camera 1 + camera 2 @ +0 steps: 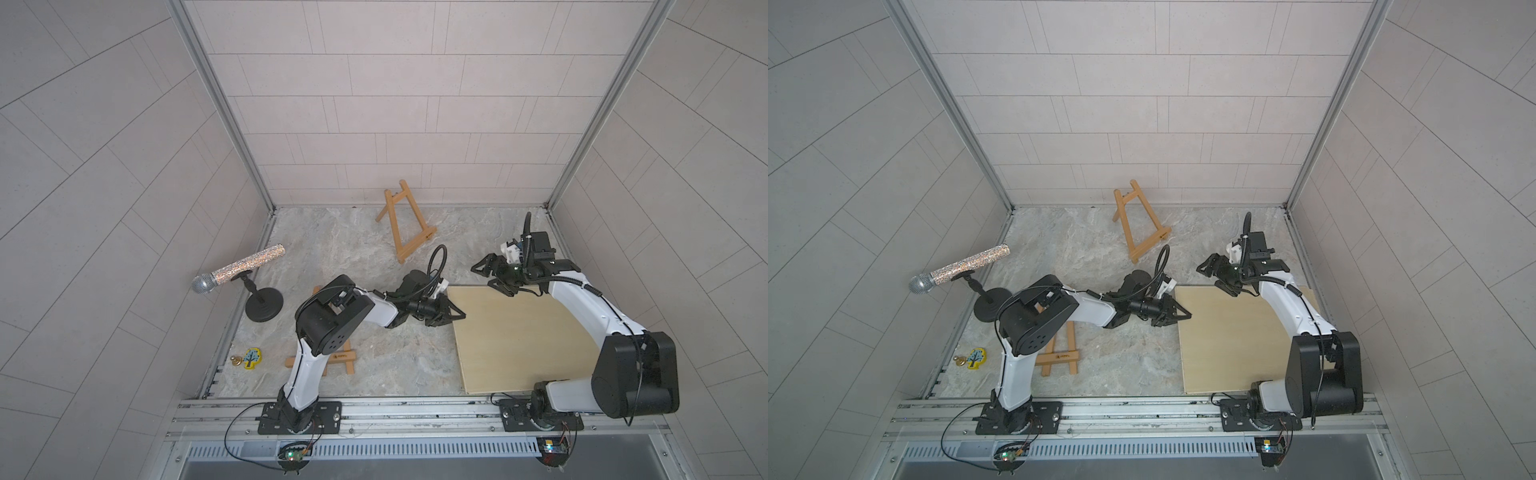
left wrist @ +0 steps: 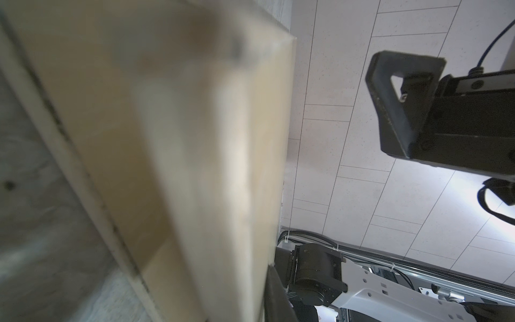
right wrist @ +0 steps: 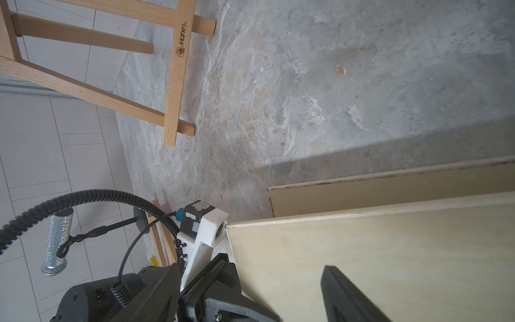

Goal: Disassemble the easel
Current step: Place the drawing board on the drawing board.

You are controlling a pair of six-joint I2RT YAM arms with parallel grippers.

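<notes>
Left arm stretches toward 3 o'clock, left pincer (image 1: 458, 316) pinching the edge of one pale square wooden panel (image 1: 523, 345); right pincer (image 1: 490, 279) hovers spread above it. Two small wooden A-frame easels: far easel (image 1: 417, 240) at 12 o'clock, near easel (image 1: 340, 357) at 8 o'clock.

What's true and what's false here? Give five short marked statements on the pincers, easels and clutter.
1. The right pincer is open. True.
2. The microphone lies flat on the table. False: it rests tilted on a black stand.
3. One easel stands near the back wall. True.
4. The left pincer grips an easel. False: it is shut on the edge of the wooden board.
5. The yellow tree toy sits on the board. False: it lies on the table, far from it.
</notes>
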